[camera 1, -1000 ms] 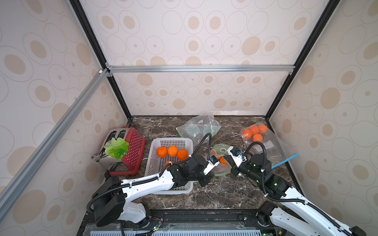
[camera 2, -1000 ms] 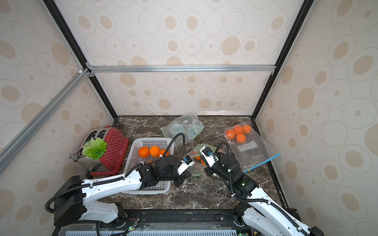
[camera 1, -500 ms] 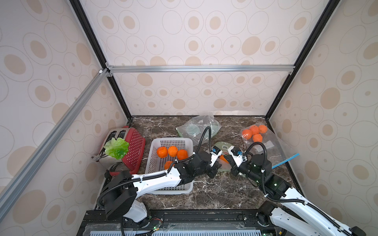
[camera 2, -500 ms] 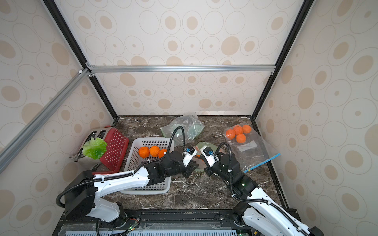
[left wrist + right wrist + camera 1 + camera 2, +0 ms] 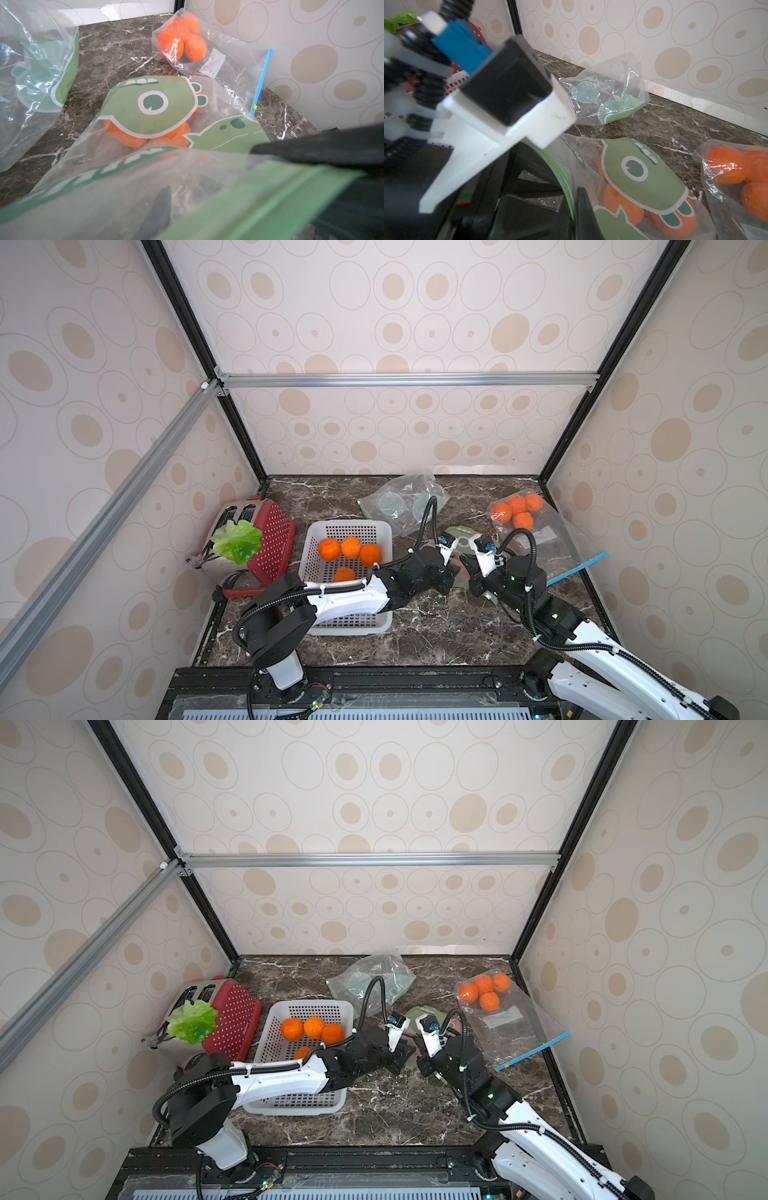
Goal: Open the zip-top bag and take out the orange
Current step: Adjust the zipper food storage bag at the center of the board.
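The zip-top bag (image 5: 462, 536) (image 5: 419, 1016), clear with a green dinosaur print, lies mid-table between my two grippers. In the left wrist view the bag (image 5: 153, 104) shows orange fruit (image 5: 128, 138) under the print, and the oranges (image 5: 618, 204) also show in the right wrist view. My right gripper (image 5: 473, 587) (image 5: 574, 212) is shut on the bag's green zip edge (image 5: 566, 178). My left gripper (image 5: 454, 572) (image 5: 239, 212) is at the bag's mouth with its jaws apart. One left finger (image 5: 163, 205) shows through the plastic.
A white basket (image 5: 316, 537) holding several oranges stands left of the bag, under my left arm. A clear bag of oranges (image 5: 515, 510) with a blue zip strip (image 5: 579, 567) lies at the back right. A crumpled dinosaur bag (image 5: 399, 502) lies at the back. A red toaster (image 5: 272, 545) with lettuce stands left.
My left gripper has moved toward the back and slightly right, from the bag's front part to the bag's mouth, and its jaws have spread. The right arm has stayed in place on the zip edge.
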Robot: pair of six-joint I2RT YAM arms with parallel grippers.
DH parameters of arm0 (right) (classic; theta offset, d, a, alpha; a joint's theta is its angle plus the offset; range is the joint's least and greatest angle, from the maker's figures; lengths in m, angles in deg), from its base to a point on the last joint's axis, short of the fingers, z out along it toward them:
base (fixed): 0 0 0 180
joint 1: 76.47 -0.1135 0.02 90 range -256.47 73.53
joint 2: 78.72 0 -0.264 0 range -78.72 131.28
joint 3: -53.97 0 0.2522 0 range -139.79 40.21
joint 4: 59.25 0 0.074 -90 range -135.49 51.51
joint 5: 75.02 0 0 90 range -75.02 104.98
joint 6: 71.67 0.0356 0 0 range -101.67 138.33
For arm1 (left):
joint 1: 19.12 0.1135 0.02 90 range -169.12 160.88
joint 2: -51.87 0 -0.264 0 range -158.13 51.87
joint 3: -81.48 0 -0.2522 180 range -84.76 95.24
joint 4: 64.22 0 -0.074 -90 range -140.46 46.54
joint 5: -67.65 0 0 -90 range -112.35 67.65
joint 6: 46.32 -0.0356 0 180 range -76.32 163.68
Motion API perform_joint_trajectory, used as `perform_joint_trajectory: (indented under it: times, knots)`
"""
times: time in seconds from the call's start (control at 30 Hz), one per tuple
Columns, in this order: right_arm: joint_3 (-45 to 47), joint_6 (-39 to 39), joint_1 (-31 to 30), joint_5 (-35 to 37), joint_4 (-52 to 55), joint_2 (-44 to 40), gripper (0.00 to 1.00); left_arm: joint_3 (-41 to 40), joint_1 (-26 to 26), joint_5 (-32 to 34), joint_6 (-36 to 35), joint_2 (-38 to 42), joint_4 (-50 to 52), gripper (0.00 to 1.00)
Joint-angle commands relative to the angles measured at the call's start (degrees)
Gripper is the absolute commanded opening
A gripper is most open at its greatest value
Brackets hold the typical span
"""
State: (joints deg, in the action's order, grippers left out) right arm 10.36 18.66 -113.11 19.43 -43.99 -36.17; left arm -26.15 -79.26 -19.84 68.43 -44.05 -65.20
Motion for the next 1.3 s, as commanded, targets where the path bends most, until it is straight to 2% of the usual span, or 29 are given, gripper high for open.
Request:
perform_joint_trajectory:
  times: [0.0,0.2,0.53,0.6,0.67,0.77,0.93,1.0,1.07,1.13,1.27]
  knots:
    - [1.02,3.37,-0.21,1.51,-1.86,0.21,0.09,2.13,-0.32,3.31,2.38,-1.8,-2.66,0.39]
    - [0.25,3.53,-0.24,0.96,-1.73,1.21,0.09,1.87,-0.41,-3.72,1.48,-2.86,-10.49,0.39]
    - [0.69,3.71,-0.2,-0.99,-2.56,0.0,0.1,4.89,-0.47,-1.75,0.89,-8.11,-5.11,0.41]
    - [0.67,4.12,-0.18,-0.25,-1.56,0.06,0.17,4.4,-0.49,-0.73,0.69,-8.51,-3.84,0.4]
    - [0.3,5.2,-0.22,0.61,-0.29,-0.16,0.34,2.59,-0.38,0.42,0.4,-8.16,-3.89,0.4]
    - [-1.34,6.56,-0.19,2.26,2.54,-1.03,0.47,0.03,-0.17,1.76,0.29,-7.27,-3.89,0.4]
    - [-6.41,6.02,-0.07,6.58,9.83,-1.03,0.6,-2.89,0.37,2.5,0.96,-6.99,-5.02,0.41]
    - [-8.24,6.41,0.41,7.93,12.19,-0.16,0.62,-4.09,0.75,2.38,1.26,-7.08,-6.61,0.41]
    - [-10.22,7.61,1.74,9.33,14.47,1.59,0.62,-5.27,1.03,2.07,1.28,-7.09,-8.73,0.41]
    - [-12.92,9.65,5.42,7.08,17.29,4.53,0.61,-6.32,1.34,1.9,0.87,-6.98,-10.21,0.41]
    - [-18.32,13.67,17.43,-7.01,20.23,13.56,0.56,-7.62,1.77,1.74,0.65,-6.72,-11.7,0.41]
